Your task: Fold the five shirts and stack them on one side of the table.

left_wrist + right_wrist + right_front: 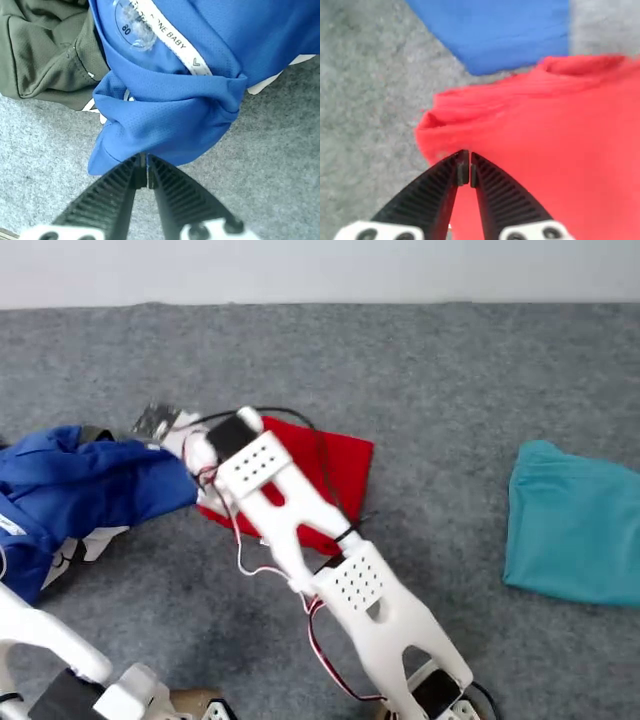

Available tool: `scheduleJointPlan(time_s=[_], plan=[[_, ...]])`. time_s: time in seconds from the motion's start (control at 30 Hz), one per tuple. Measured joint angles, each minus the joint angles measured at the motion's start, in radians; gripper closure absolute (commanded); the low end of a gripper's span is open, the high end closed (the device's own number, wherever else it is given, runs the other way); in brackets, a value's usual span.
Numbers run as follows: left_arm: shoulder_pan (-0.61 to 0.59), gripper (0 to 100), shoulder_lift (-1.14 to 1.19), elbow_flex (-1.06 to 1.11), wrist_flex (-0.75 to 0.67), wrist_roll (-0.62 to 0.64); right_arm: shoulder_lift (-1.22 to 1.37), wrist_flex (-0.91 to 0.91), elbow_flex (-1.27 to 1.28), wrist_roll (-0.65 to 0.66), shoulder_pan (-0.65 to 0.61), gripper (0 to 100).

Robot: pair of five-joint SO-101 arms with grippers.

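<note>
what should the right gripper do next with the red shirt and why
Probably lift the edge of the red fabric shirt a little and draw it away from the blue mesh shirt: the right gripper looks shut but empty over the red cloth, and the blue cloth lies beside it, so folding there could snag it.

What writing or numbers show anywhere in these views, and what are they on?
On the white neck tape inside the blue shirt: dark capital letters, partly hidden.
On the round mark beside it: a number, the rest too worn to read.
No print visible on the red shirt or the teal shirt.
</note>
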Motion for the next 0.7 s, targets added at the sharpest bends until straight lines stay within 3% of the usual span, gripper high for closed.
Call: scheduleJointPlan(time_s=[0.23,0.43,0.7], plan=[[-0.002,99,-0.005,0.0,0.002,0.0,-0.19,0.0,0.012,0.0,0.058,99.0],[-0.018,99,-0.117,0.0,0.018,0.0,-0.413,0.0,0.238,-0.005,0.115,99.0],[-0.018,99,-0.311,0.078,0.018,0.0,-0.655,0.0,0.643,-0.193,0.189,99.0]])
